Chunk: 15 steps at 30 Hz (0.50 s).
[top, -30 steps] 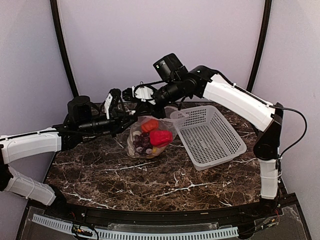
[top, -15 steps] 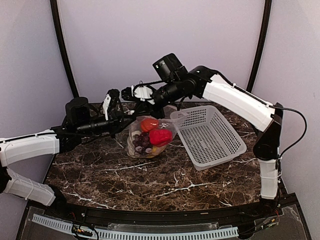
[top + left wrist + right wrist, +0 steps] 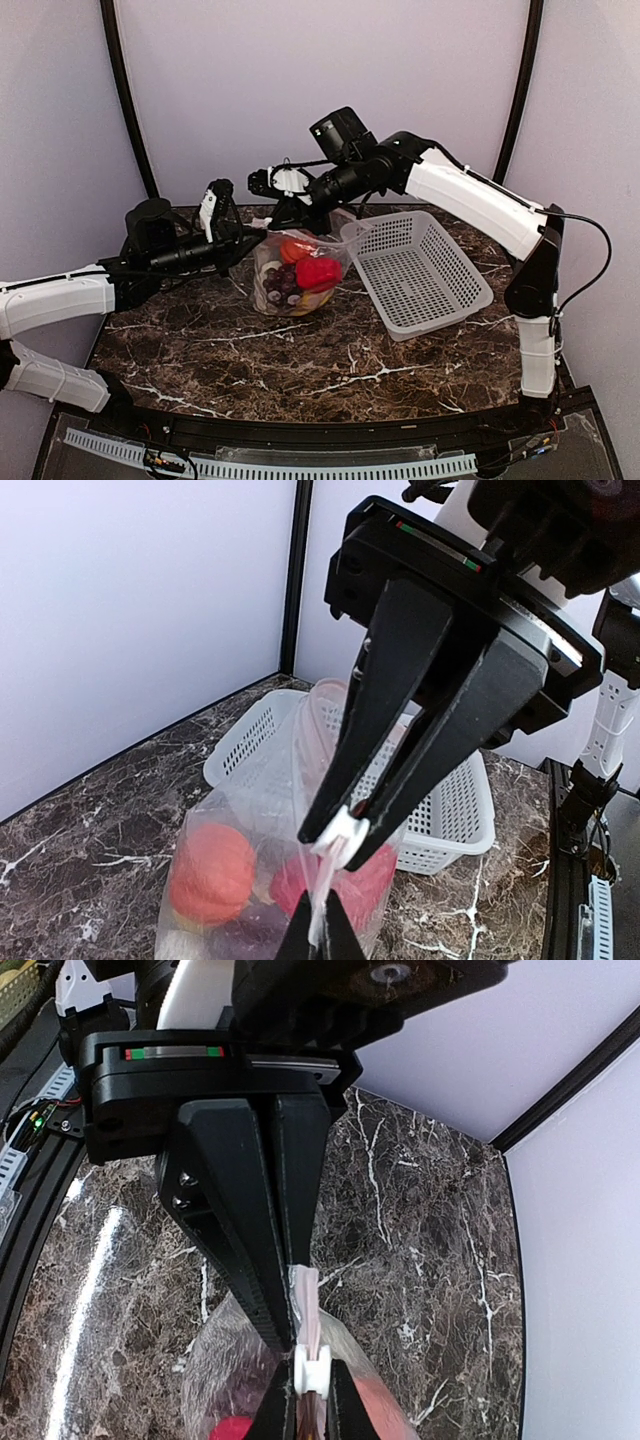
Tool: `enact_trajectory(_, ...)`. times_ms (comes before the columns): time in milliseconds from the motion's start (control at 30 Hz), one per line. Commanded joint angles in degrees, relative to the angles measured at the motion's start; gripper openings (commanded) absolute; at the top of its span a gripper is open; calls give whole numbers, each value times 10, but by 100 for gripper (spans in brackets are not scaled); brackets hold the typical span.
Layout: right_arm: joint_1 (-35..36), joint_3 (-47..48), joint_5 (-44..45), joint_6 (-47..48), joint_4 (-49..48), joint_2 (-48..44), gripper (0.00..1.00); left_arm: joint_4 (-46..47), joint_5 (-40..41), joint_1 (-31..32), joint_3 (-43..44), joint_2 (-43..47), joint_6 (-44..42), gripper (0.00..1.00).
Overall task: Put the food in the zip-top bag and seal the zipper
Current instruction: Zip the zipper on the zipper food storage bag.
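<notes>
Your worktop (image 3: 300,350) is dark brown marble with white veins. Pale lilac walls close it in on three sides, and a black post stands at each far corner. A black rim runs along the near edge, with a white slotted strip (image 3: 270,466) just below it.

The zip-top bag (image 3: 292,275) hangs upright a little left of the middle, toward the far edge. You cannot tell whether its bottom rests on the marble. Through the clear plastic you see the red pepper (image 3: 320,272), the orange-red tomato (image 3: 296,250) above it and the dark purple grapes (image 3: 284,284) beside it, with something yellow low down. The white basket (image 3: 420,270) sits toward the far right corner, and the bag's top edge lies against its left corner.

Both arms meet over the bag's mouth. Your left gripper (image 3: 320,932) has its fingers pressed together on the plastic strip rising from the bag. Your right gripper (image 3: 307,1405) is pinched closed on the pinkish zipper (image 3: 305,1295) at a small white clip (image 3: 311,1365). The two sets of black fingers point at each other, almost touching at that clip.
</notes>
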<state>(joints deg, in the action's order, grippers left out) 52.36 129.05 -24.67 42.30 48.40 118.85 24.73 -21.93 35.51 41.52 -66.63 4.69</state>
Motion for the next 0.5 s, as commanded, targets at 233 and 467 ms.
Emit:
enact_trajectory(233, -33, -19, 23, -4, 57, -15, 4, 28, 4, -4, 1, 15, 4, 26)
enact_trajectory(467, -22, -9, 19, -1, 61, -13, 4, -4, -63, -4, 58, -36, 4, 38)
